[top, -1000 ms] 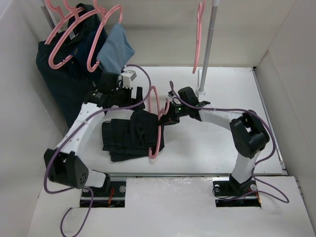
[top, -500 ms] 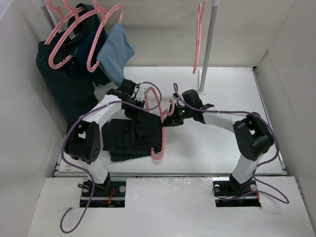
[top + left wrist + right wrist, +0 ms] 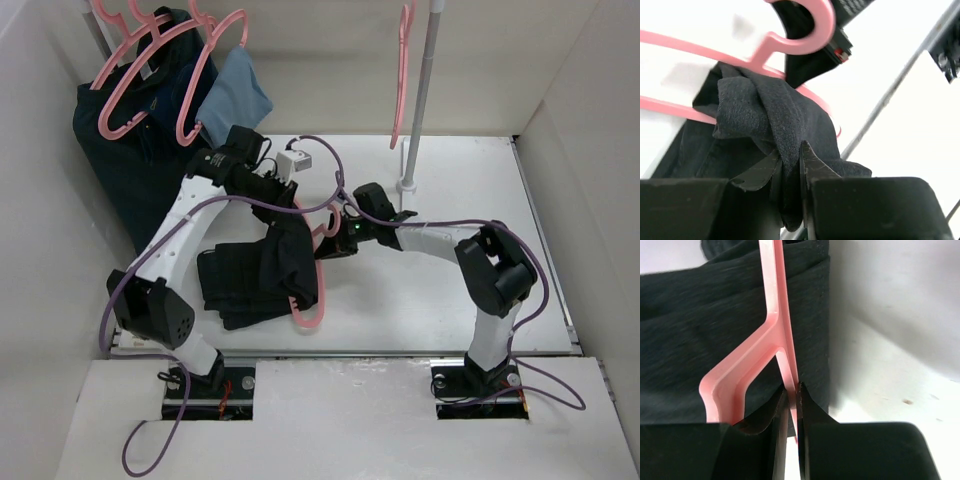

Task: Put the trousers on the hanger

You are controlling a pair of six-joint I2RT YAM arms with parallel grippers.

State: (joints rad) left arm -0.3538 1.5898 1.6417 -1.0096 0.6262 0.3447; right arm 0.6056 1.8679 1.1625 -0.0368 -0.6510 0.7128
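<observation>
1. The trousers lie as a folded black heap on the left-centre of the white table, between the two arms.
2. Their fabric is plain, matte and soft. The right wrist view shows a fine grain, and stacked fold edges show along the heap's near side.
3. One part is drawn up out of the heap into a crumpled ridge.
4. The left gripper has its jaws nearly together, pinching a fold of that ridge.
5. The pink hanger stands tilted along the heap's right side. The raised fabric bunches over one of its arms, just below the hook.
6. The right gripper is narrowed to a slit, clamped on a thin bar of the hanger where two bars meet.
</observation>
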